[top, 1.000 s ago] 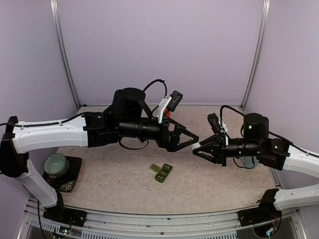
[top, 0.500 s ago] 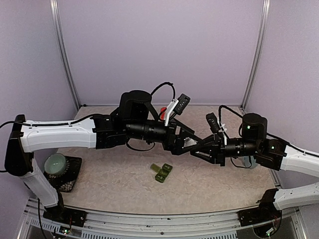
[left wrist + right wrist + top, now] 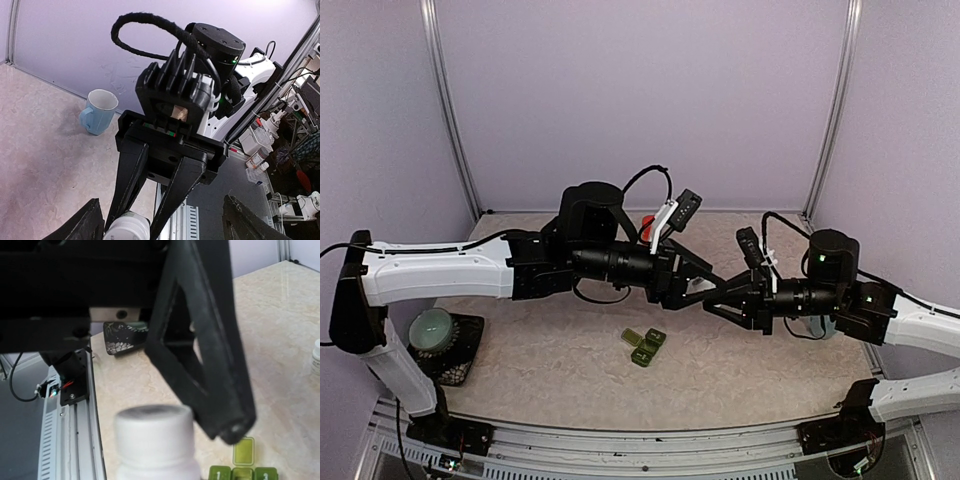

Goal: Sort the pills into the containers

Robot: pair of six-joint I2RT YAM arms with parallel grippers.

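Readable numbers "1" and "3" on the green pill box in the right wrist view.

Robotics laboratory test cell. In the top view, lilac panels point(image 3: 640, 100) on aluminium posts point(image 3: 448, 110) are enclosing a marble-patterned tabletop point(image 3: 550, 340). At the right edge of the left wrist view, cables and equipment point(image 3: 300, 100) are crowding a neighbouring bench.

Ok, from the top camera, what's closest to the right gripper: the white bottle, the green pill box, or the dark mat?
1. White bottle, held in the right gripper itself.
2. Green pill box, lying in the middle.
3. Dark mat, far left.
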